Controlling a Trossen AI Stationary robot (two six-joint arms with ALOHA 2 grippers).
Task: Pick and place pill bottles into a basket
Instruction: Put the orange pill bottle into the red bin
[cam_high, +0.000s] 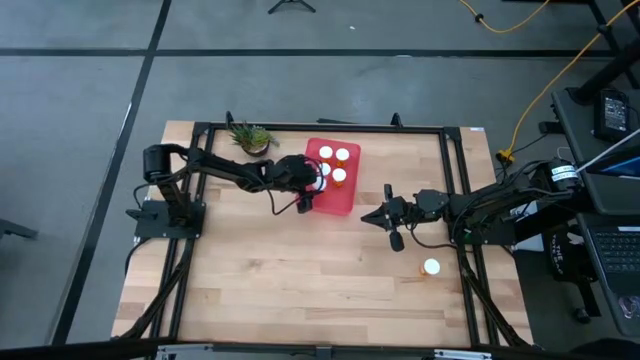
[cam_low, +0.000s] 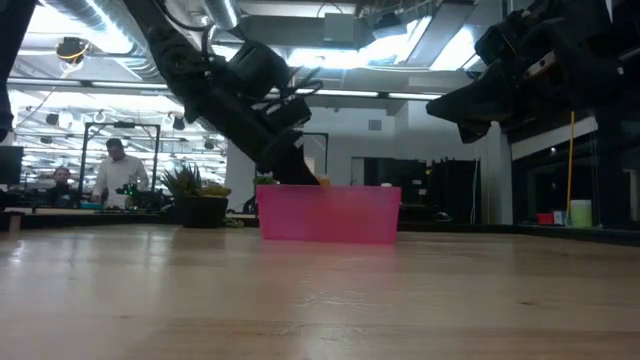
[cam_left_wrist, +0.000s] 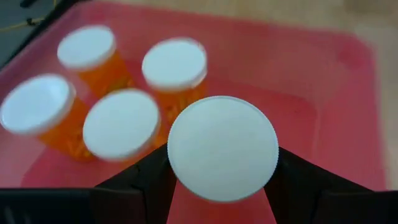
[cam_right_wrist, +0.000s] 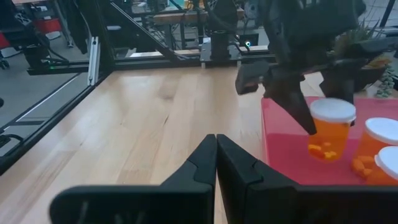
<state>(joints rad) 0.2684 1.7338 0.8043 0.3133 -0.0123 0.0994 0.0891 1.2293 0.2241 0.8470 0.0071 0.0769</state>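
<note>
The red tray (cam_high: 335, 200) sits at the table's far middle and holds several orange pill bottles with white caps (cam_high: 341, 156); they also show in the left wrist view (cam_left_wrist: 121, 123). My left gripper (cam_high: 317, 180) is over the tray's left part, shut on one more bottle (cam_left_wrist: 222, 148), which also shows in the right wrist view (cam_right_wrist: 331, 129). Another bottle (cam_high: 431, 267) rests on the table near the right edge. My right gripper (cam_high: 375, 217) is shut and empty, right of the tray and above the table; it also shows in its own wrist view (cam_right_wrist: 216, 155). My left gripper pinches the bottle between its two fingers (cam_left_wrist: 292, 174), one on each side just under the white cap (cam_left_wrist: 186, 180). The fingers (cam_right_wrist: 297, 106) come from above, slanting down. The bottle is upright over the tray, its cap higher than the other caps.
A small green potted plant (cam_high: 252, 138) stands left of the tray at the far edge. A black frame (cam_high: 452, 170) runs around the table top. In the low view people (cam_low: 115, 172) are in the room beyond the table. Bare wood lies toward the near edge.
</note>
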